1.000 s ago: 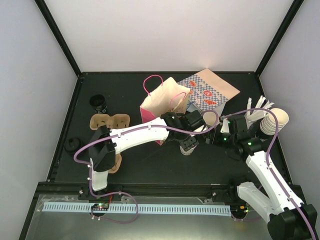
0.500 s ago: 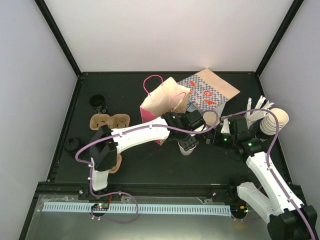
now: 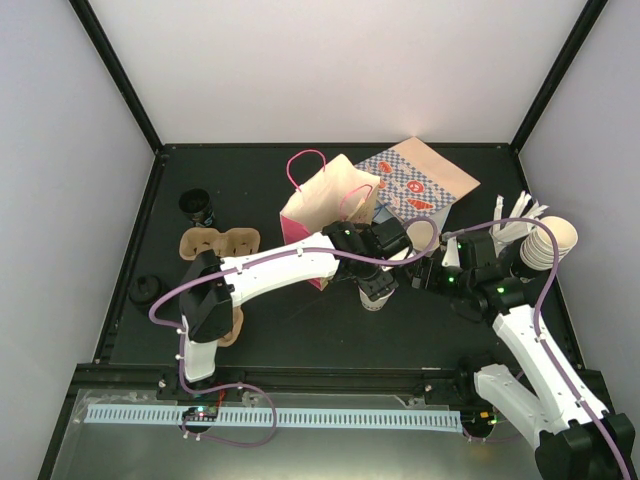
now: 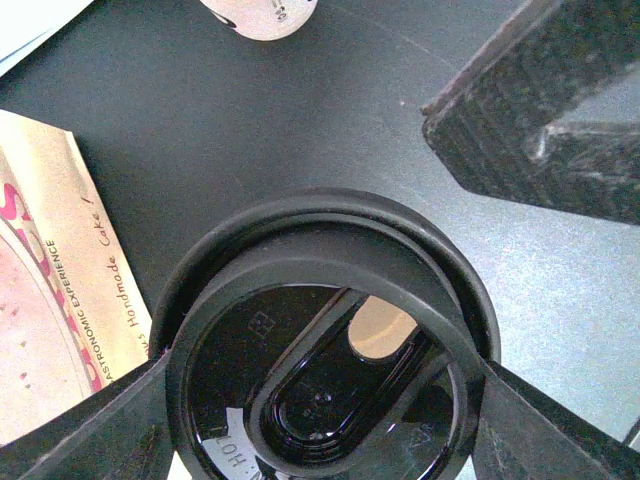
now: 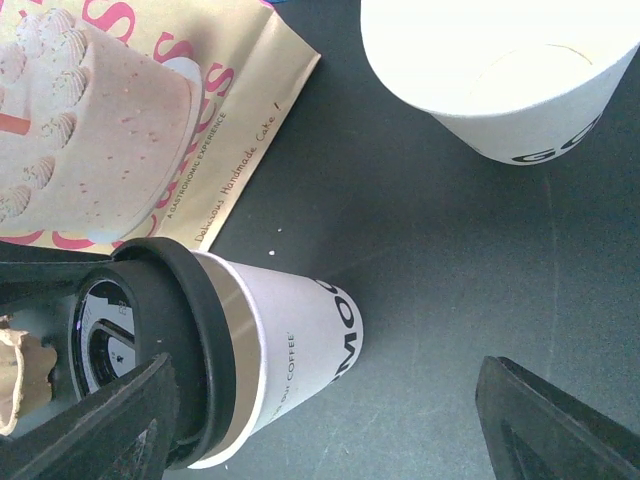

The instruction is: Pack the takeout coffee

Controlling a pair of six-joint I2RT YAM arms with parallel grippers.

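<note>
Left gripper [image 4: 325,368]: fingers sit on opposite sides of the black lid [image 5: 185,330] and pinch its rim from above.
Right gripper [image 5: 325,372]: fingers spread wide with nothing between them; it sits just right of the cup and clear of the lid.
Takeout coffee cup [image 5: 295,350]: stands on the table [image 5: 430,290], outside the pink bag [image 3: 325,205] and near that bag's right front corner.
Cup axis: long axis vertical, base on the table, lidded mouth facing straight up.
Lid: sits on the cup's mouth, sip hole showing in the left wrist view.
Print: dark lettering runs along the cup's side.
Neighbours: the upright pink cake-print paper bag [image 5: 120,120] stands at the left rear of the cup; an open paper cup [image 5: 500,80] stands apart to its right rear, upright.
</note>
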